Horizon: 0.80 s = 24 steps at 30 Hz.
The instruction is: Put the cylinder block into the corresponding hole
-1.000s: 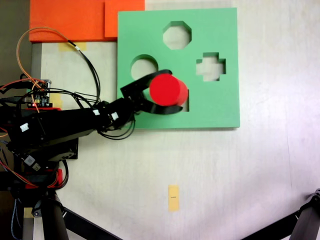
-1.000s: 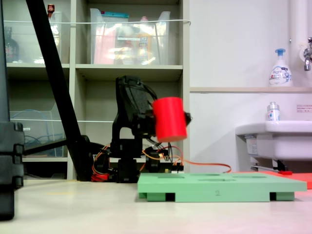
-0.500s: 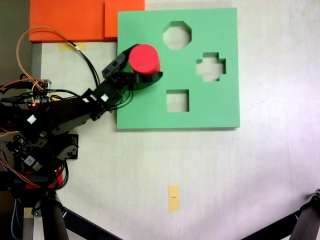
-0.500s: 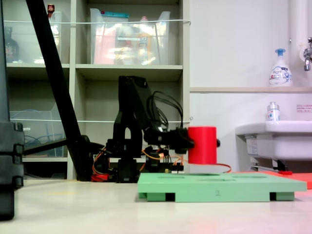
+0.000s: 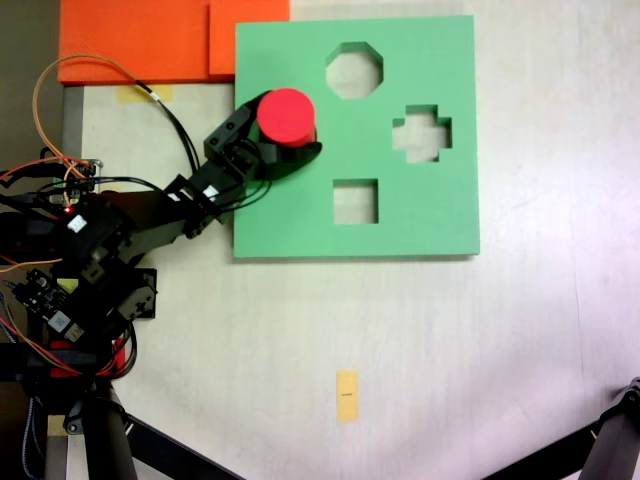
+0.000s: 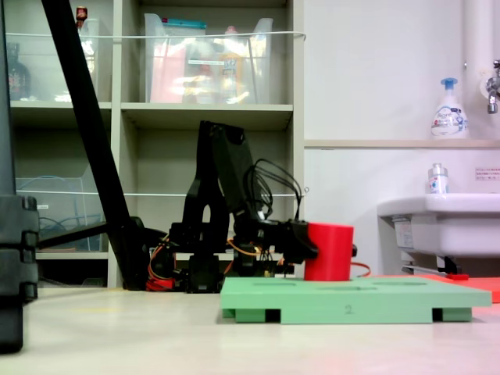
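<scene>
The red cylinder block (image 5: 286, 115) (image 6: 329, 251) stands upright with its base at the top face of the green foam board (image 5: 420, 215) (image 6: 351, 298). It sits over the round hole, which it hides. My gripper (image 5: 290, 135) (image 6: 320, 251) is shut on the cylinder block, its black jaws wrapped around the block's sides. The arm reaches in from the left in both fixed views. The octagonal cut-out (image 5: 354, 70), cross cut-out (image 5: 421, 134) and square cut-out (image 5: 355, 201) stay open.
Orange foam sheets (image 5: 150, 40) lie against the board's upper left corner. Loose cables (image 5: 180, 120) loop beside the arm. A small yellow tape tag (image 5: 346, 395) sits on the table below the board. Black tripod legs (image 5: 610, 440) enter at the lower corners.
The gripper swung the cylinder block from above the square cut-out to the round hole's place, then lowered it from above the board down to the board's top.
</scene>
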Motion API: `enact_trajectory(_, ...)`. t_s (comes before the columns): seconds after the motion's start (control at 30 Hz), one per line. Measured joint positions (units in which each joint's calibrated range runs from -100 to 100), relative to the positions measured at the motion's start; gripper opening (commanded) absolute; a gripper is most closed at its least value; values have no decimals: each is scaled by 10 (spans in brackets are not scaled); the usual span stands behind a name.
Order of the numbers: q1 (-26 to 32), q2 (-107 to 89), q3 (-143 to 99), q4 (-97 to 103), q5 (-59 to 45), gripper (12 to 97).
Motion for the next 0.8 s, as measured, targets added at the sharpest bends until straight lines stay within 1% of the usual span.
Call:
enact_trajectory(0.53,7,55,2,0,-2,370)
enact_trajectory(0.8,4,100,-4,4,-4,424)
